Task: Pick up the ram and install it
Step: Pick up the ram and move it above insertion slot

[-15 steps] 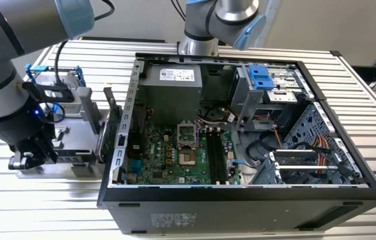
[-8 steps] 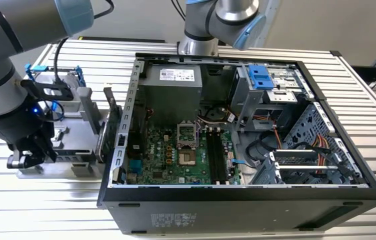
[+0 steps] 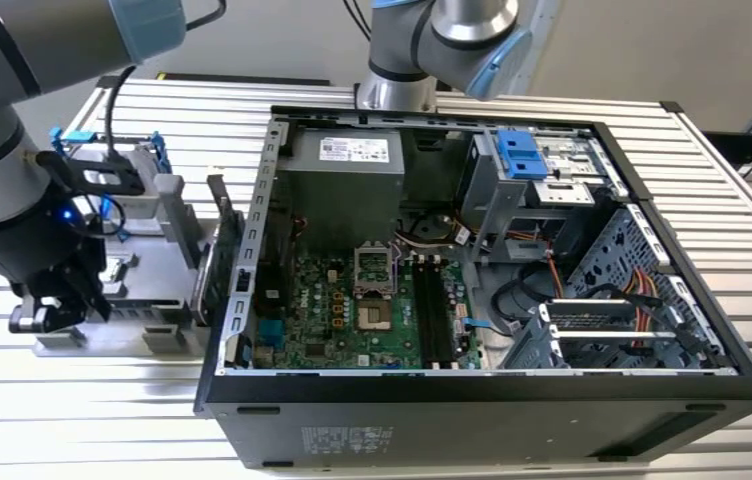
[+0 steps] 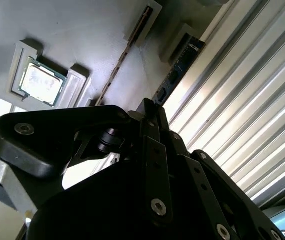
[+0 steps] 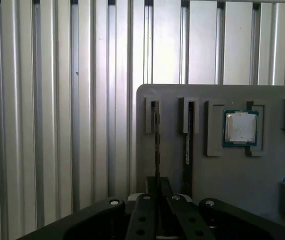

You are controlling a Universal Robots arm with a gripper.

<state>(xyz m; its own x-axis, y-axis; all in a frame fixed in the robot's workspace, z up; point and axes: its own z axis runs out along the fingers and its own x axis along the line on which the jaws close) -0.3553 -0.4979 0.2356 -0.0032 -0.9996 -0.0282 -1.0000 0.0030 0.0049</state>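
Observation:
In both wrist views the ram (image 5: 156, 140) (image 4: 175, 75) is a thin strip seen edge-on. It lies in the outer slot of a grey holder tray (image 5: 222, 180) (image 4: 82, 30). My gripper (image 5: 157, 181) (image 4: 151, 107) has its black fingers drawn together over that strip, which runs straight in between the tips. In the exterior view the gripper (image 3: 45, 318) hangs low over the tray (image 3: 136, 300), at the exterior view's left of the open computer case (image 3: 483, 400). Long black memory slots (image 3: 432, 315) lie on the motherboard inside the case.
A second thin stick (image 5: 187, 150) (image 4: 120, 65) sits in the neighbouring slot, and a square silver chip (image 5: 240, 127) (image 4: 40, 82) beyond it. A tall dark card (image 3: 220, 255) stands upright between tray and case. Another arm's base (image 3: 403, 60) stands behind the case. Ribbed metal table (image 5: 57, 125) surrounds the tray.

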